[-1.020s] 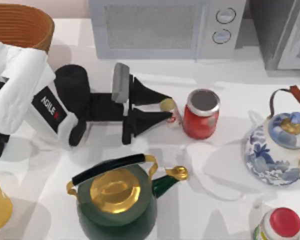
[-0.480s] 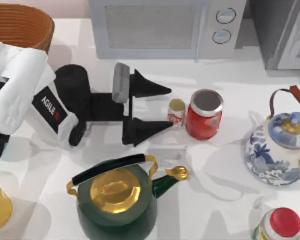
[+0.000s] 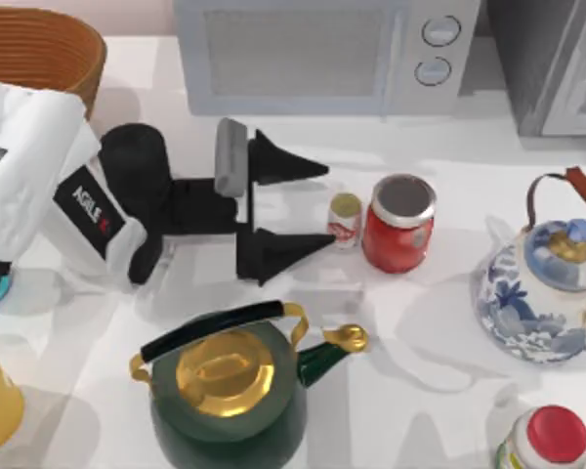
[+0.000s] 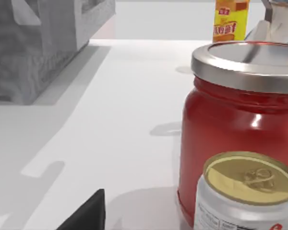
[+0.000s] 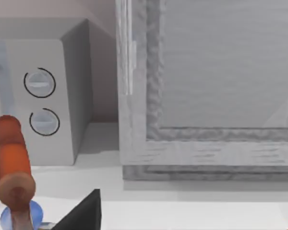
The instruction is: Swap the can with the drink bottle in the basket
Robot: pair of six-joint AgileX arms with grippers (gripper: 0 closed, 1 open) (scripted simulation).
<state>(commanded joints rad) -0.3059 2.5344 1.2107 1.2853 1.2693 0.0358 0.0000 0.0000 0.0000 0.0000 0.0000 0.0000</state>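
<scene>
On the white worktop (image 3: pixel 439 322) before a grey microwave (image 3: pixel 322 54), the left tool (image 3: pixel 327 205) lies level, its 2 fingers spread wide, just short of the drink bottle (image 3: pixel 345 220).

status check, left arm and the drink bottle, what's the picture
Left pincer open, just short of the drink bottle, not gripping. Bottle upright on the table, tight against the red jar. Basket far left. Green kettle close below.

Drink bottle (image 3: pixel 345 221) upright, touching red jar (image 3: pixel 398 224); basket (image 3: pixel 39 51) far left; teal can (image 3: pixel 2 286) mostly hidden.
</scene>
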